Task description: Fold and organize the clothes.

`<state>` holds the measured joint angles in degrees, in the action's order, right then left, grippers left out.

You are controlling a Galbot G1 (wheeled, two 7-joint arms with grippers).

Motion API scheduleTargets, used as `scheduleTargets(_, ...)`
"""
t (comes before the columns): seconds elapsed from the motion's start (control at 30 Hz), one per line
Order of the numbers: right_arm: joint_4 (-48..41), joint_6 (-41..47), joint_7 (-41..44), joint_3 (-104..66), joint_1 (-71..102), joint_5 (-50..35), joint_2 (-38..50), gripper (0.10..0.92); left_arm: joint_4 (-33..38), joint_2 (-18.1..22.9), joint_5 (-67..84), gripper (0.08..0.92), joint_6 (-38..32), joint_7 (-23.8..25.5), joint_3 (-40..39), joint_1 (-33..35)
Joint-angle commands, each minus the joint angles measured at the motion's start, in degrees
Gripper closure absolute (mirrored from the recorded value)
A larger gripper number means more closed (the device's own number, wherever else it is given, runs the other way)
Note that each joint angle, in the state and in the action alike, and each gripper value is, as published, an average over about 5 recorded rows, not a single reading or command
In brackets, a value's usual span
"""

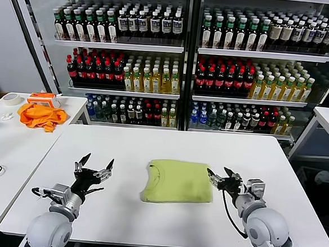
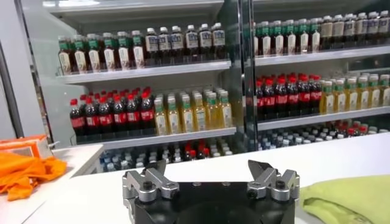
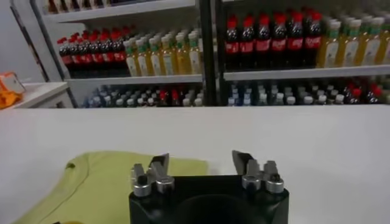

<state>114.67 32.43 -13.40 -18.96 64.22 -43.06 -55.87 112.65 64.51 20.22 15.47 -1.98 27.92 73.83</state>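
Gaping beside folded T-shirt (image 1: 177, 181), right end effector (image 1: 221, 178) holds nothing.

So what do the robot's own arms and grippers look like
Both arms have rounded silver-grey shells with black cables at the wrists. The left gripper and right gripper are black, each with pointed dark fingers fixed by silver metal knuckles and screws.

Grey rounded arms – black hands w/ silver screws, black cables.
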Motion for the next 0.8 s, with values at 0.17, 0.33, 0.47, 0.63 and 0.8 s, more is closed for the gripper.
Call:
scheduleTargets(0.17,-4.06,-8.62,3.94,-6.99,1.46,14.34,-0.62,0.214,-0.15,0.98,-1.51,0.177,-2.99,0.81,-0.38,0.00)
scheduleTargets(0.33,-4.67,-11.47,5.88,-8.70,2.38,19.23,-1.55,0.203,-1.66,0.89,-1.56,0.177,-4.94,0.45,-0.15,-1.44)
scheduleTargets(0.47,-3.66,-11.67,6.07,-10.57,3.71,19.09,-2.72,0.203,-2.36,0.33,-1.14,0.177,-7.13,-0.48,-0.72,-2.27)
scheduleTargets(0.63,-1.57,-11.43,5.99,-11.75,5.15,18.98,-3.64,0.203,-2.41,0.74,-1.18,0.177,-10.95,0.56,-1.94,-1.74)
scheduleTargets(0.8,-1.33,-13.66,6.61,-12.25,5.92,21.99,-5.01,0.203,-1.33,2.66,-3.12,0.177,-10.76,1.42,-4.03,-1.41)
